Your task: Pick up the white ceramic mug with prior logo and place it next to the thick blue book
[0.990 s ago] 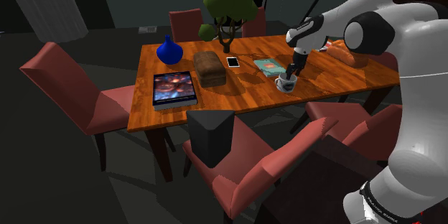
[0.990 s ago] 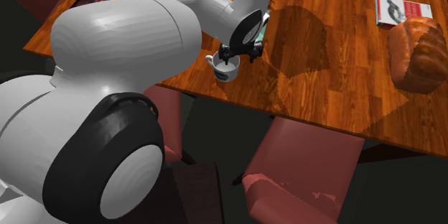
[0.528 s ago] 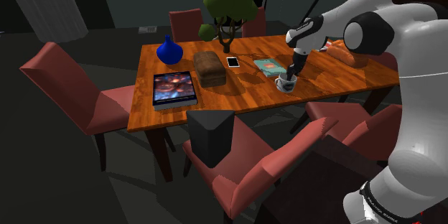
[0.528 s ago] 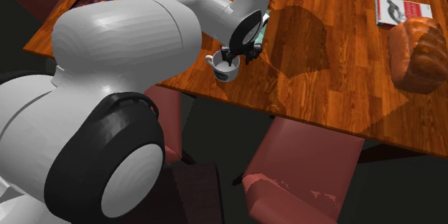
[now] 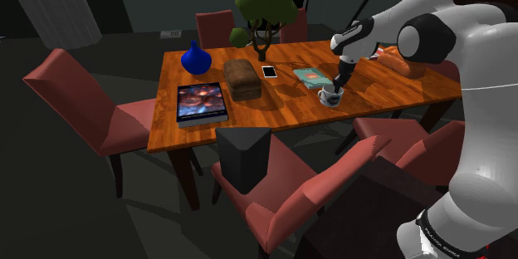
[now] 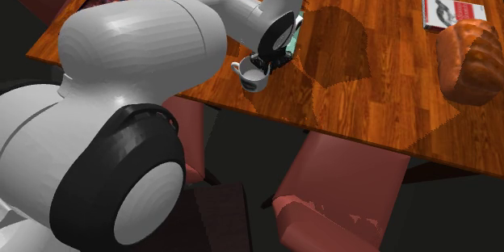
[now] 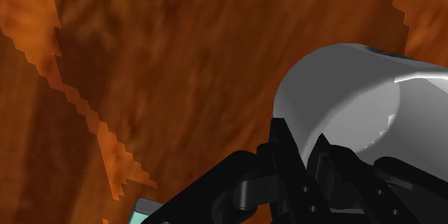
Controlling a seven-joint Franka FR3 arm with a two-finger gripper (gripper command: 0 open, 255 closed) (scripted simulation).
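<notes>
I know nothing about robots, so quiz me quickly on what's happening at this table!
1. True or false: the gripper clasps the white mug at its rim.
2. Which lies nearest the mug? A: blue vase. B: teal booklet. C: thick book.
3. Fill in: the mug stands on the wooden ___.
Key: 1 true; 2 B; 3 table.
</notes>
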